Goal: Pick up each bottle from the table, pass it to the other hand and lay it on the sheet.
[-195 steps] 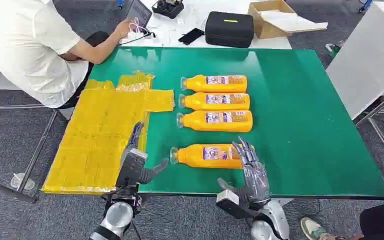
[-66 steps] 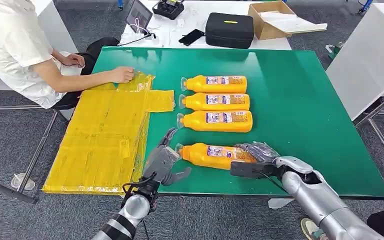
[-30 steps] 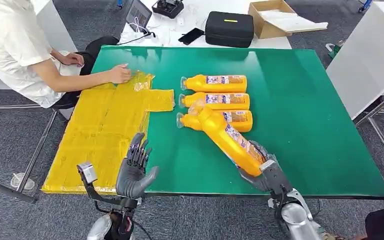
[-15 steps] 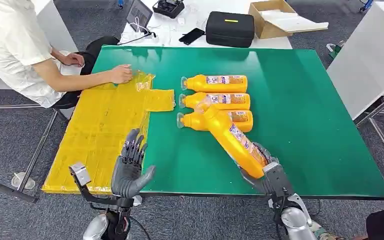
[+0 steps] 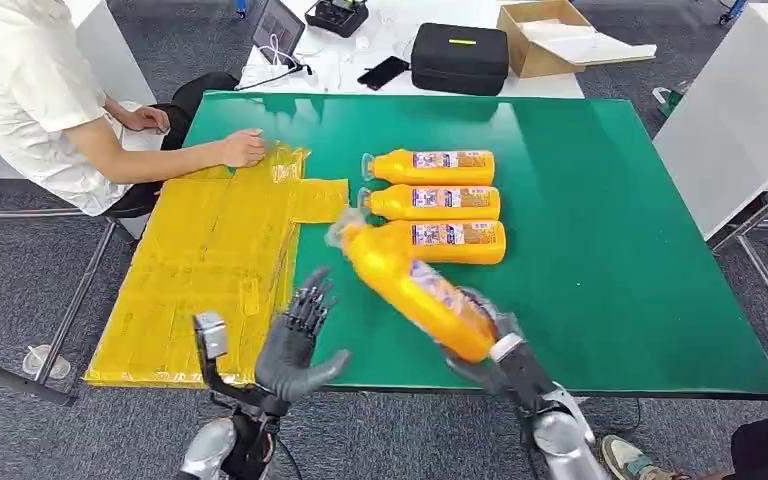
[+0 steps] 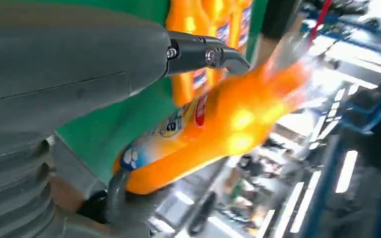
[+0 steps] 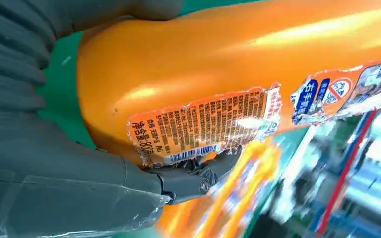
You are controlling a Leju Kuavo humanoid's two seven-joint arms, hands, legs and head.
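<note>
A person (image 5: pixel 30 90) sits at the far left corner of the table (image 5: pixel 600 250), one hand resting on the far edge of the yellow sheet (image 5: pixel 210 270), which covers the table's left side. Near the front edge, the left robot hand (image 5: pixel 295 350) is raised with its fingers spread and holds nothing. Just to its right, the held bottle (image 5: pixel 410 285) is lifted off the table and tilted, its cap end pointing up and toward the sheet. The right robot hand (image 5: pixel 490 350) grips that bottle by its base; in the right wrist view its fingers (image 7: pixel 188 181) wrap under the label. Behind the held bottle, 3 more bottles (image 5: pixel 440 202) lie side by side on the green surface, caps toward the sheet.
</note>
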